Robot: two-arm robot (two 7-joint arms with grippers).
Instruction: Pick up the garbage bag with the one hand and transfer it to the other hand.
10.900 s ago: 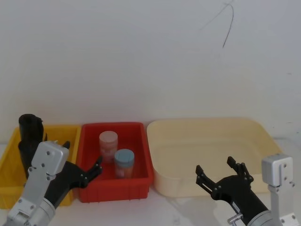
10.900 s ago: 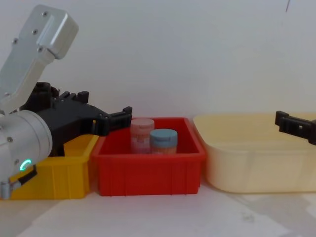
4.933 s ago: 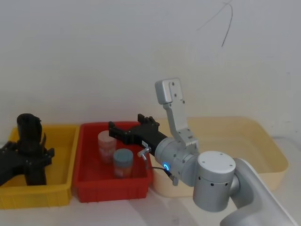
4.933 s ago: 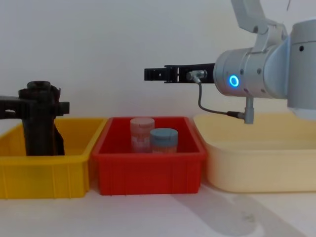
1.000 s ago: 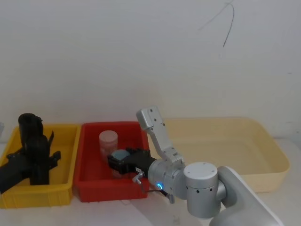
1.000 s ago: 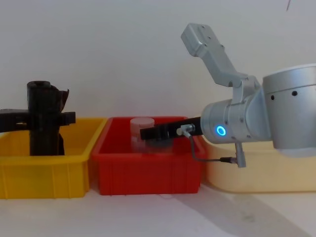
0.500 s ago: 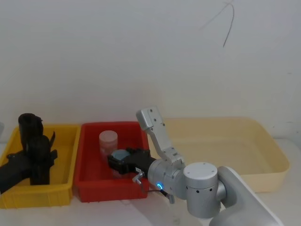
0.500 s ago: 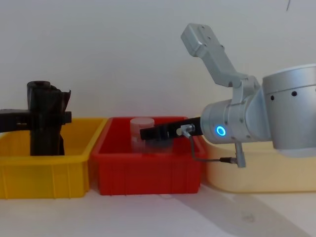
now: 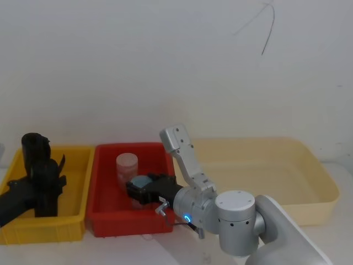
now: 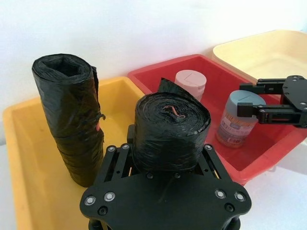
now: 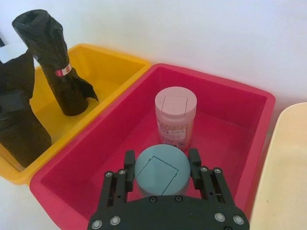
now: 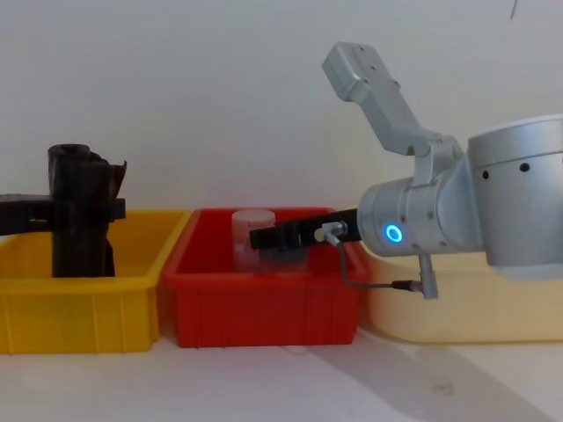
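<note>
The garbage bag (image 10: 170, 115), a tight black roll, stands upright in the yellow bin (image 10: 29, 163). In the left wrist view we look down on its coiled top. The left gripper (image 10: 168, 148) has hold of it: the jaws are drawn in to the roll's width and press on either side a little below the top. We cannot tell whether its base rests on the bin floor or hangs just clear of it.

A second black roll (image 10: 69, 120), with a small red mark on its side, stands upright just beside it in the same bin, and nothing holds it.

The right gripper (image 11: 161, 155) reaches into the red bin (image 11: 225, 120), which is next to the yellow one. Its jaws are set to the width of the blue-lidded jar (image 11: 162, 175), one finger against each side of the lid, and we see no gap between them. The pink-lidded jar (image 11: 175, 112) stands upright just beyond it.

The two grippers are well apart, each in its own bin. The cream tub (image 9: 276, 160) sits on the worktop (image 12: 264, 387), on the right of the red bin
</note>
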